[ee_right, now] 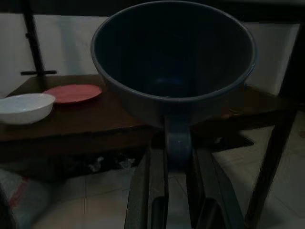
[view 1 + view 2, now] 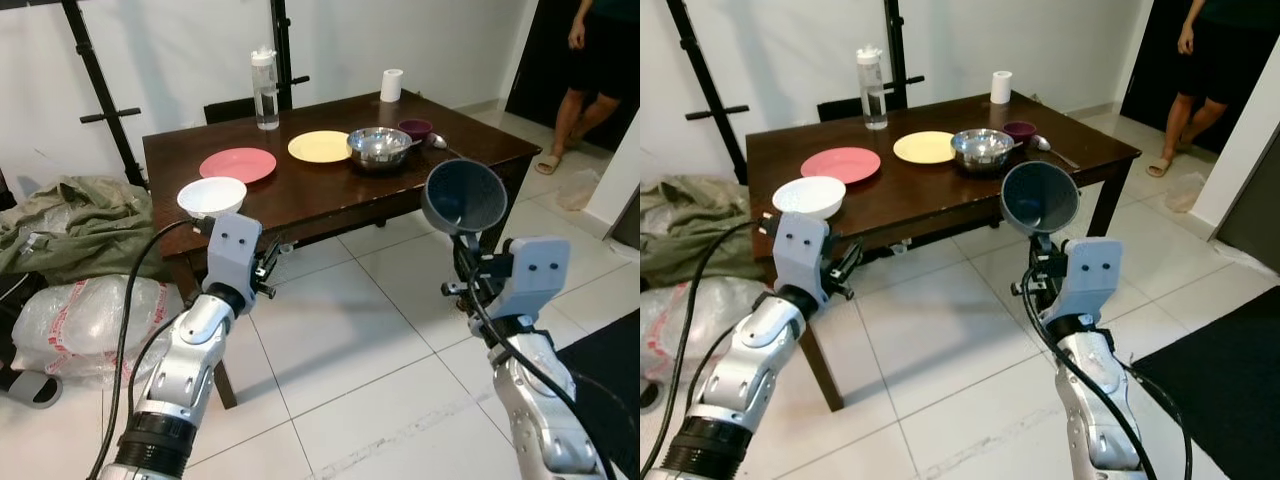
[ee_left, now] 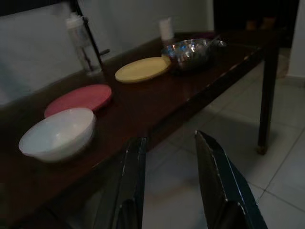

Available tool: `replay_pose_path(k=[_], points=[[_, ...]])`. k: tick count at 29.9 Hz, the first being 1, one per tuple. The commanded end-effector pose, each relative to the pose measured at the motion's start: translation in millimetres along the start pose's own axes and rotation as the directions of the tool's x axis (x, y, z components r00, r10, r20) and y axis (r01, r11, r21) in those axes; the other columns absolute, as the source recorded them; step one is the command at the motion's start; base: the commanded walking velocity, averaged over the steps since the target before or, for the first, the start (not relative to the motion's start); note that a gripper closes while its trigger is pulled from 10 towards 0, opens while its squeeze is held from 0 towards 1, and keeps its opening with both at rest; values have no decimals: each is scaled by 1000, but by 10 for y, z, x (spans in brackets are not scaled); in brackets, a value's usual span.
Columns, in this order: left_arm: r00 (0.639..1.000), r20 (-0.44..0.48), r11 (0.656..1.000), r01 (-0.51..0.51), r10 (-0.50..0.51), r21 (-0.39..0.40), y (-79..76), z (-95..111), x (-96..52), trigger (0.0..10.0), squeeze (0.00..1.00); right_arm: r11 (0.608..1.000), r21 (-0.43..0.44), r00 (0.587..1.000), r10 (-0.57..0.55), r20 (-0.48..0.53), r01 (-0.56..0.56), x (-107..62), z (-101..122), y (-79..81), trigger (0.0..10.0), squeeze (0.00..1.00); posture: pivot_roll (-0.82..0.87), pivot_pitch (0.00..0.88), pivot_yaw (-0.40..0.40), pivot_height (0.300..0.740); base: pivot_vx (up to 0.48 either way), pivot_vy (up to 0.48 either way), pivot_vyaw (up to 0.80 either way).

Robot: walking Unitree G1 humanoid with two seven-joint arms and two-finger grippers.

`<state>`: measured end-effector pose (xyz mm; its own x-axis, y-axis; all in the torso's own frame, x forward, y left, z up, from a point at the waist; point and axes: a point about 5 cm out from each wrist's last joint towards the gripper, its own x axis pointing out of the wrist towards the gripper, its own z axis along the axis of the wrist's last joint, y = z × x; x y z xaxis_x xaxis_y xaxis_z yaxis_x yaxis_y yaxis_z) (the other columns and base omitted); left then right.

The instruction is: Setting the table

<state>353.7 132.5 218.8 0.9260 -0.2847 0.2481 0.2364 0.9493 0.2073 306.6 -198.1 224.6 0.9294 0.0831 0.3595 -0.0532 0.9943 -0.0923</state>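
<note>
The robot stands short of the dark wooden table [image 2: 300, 195], and the step in hand looks to be carrying one more bowl to it. On the floor at the far left lie a heap of green cloth [image 2: 70, 225] and a clear plastic bag [image 2: 85, 320], both near the table's leg and worth skirting on the approach. The left gripper [image 3: 167, 186] hangs released, its two black fingers apart with nothing between them, just below the near table edge where the white bowl [image 2: 212, 195] sits. Further along the tabletop come a pink plate [image 2: 238, 164], a clear water bottle [image 2: 265, 90] at the back, a yellow plate [image 2: 319, 146], a steel bowl [image 2: 379, 146], a small purple bowl [image 2: 414, 128] with a spoon [image 2: 437, 141] beside it, and a white roll [image 2: 391, 85] at the far corner. The right gripper [image 1: 172, 157] is clenched on the handle of the dark blue bowl [image 2: 465, 196], holding it upright in the air off the table's right end. The next move likely calls for stepping closer and lowering that bowl onto bare wood at the near right edge, clear of the steel bowl. A person [image 2: 590, 70] stands in the doorway at the far right, well apart.
</note>
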Motion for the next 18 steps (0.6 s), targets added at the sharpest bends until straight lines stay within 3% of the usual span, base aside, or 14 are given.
replay_pose_path(k=[1, 5, 18], points=[[998, 53, 999, -31, 32, -12, 171, 168, 35, 10000, 0, 1000, -6, 997, -20, 70, 20, 38, 198, -124, 10000, 0, -50, 27, 109, 740, 0, 0, 0], [999, 16, 999, -45, 45, 1, 210, 82, 51, 10000, 0, 998, -34, 998, -42, 49, 44, 45, 132, -174, 10000, 0, -64, 31, 109, 740, 0, 0, 0], [996, 70, 998, -59, 59, -5, 243, 240, 74, 10000, 0, 1000, -10, 996, -17, 92, 18, 86, 252, -79, 10000, 0, -41, 41, 99, 740, 0, 0, 0]])
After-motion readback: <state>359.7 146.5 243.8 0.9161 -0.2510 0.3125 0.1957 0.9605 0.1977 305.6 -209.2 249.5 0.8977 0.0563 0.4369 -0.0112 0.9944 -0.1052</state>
